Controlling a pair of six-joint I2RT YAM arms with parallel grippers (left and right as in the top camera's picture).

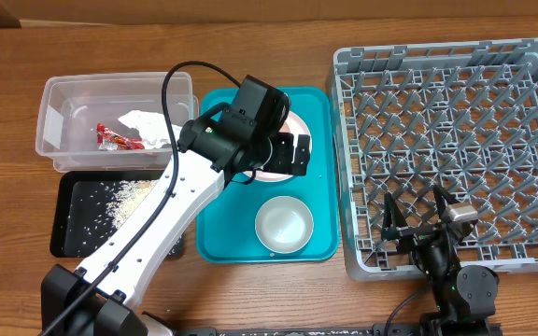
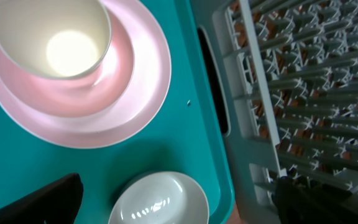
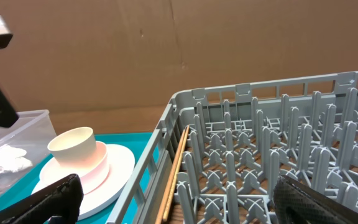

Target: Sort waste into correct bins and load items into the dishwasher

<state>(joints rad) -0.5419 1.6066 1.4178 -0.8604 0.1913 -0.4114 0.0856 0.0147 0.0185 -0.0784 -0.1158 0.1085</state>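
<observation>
My left gripper hangs open and empty over the teal tray, above the pale pink plate. A small pale bowl stands on that plate. A round whitish bowl sits at the tray's near end, and in the left wrist view this bowl lies between my left fingertips. The grey dish rack fills the right side. My right gripper is open and empty over the rack's near left corner. The clear tub holds a red wrapper and a white napkin. Rice grains lie in the black tray.
The left arm crosses diagonally over the black tray's right end. In the right wrist view a thin wooden stick lies along the inside of the rack wall. Bare wooden table shows along the far side.
</observation>
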